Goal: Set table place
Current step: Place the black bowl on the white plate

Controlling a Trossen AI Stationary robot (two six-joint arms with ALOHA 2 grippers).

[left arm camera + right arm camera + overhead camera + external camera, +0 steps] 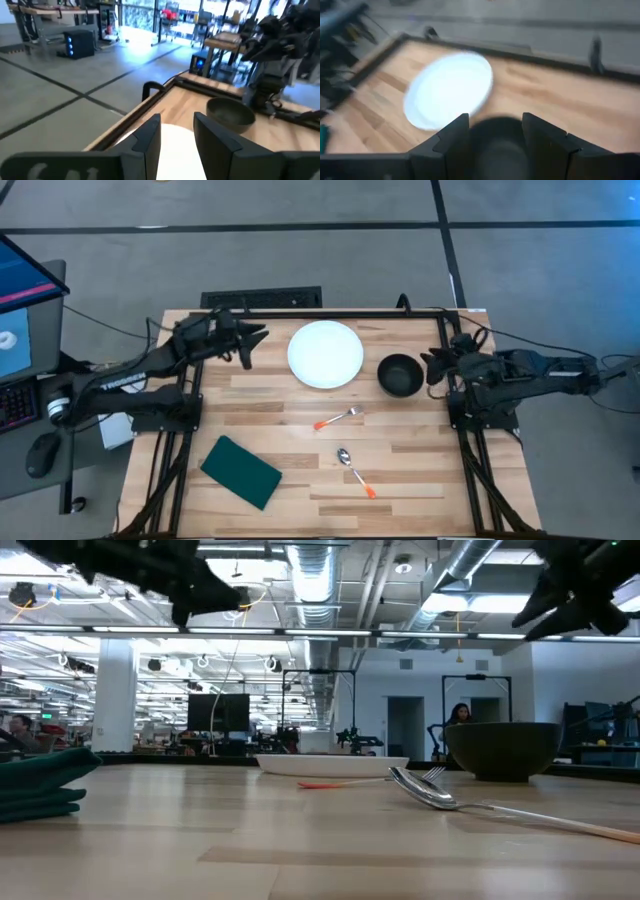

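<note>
Plate: the round white plate [325, 354] lies flat on the table [420, 470], toward the far edge, midway between my two arms.
Left pincer: my left pincer [247, 346] hangs above the table just beside the plate, on its left, fingers apart and holding nothing.
Right pincer: my right pincer [436, 366] hangs on the plate's other side, just beyond the black bowl [400, 374], fingers apart and empty, aimed at the bowl.
Bowl: it touches nothing and sits just right of the plate.
Cutlery: a fork [338, 418] with an orange handle lies near the plate on its near side; a spoon [354, 470] with an orange handle lies farther out the same way.
Napkin: a folded dark green cloth [240, 471] lies well apart from the plate, toward the near left corner.
Risk, bowl: if I close on its rim off-centre, I judge it could tip or slide into the plate.
Risk, cutlery: both pieces lie flat and thin, so my fingers may scrape the wood and flick them away.
Risk, arms: both pincers flank the plate, so reaching in together could make them collide.
</note>
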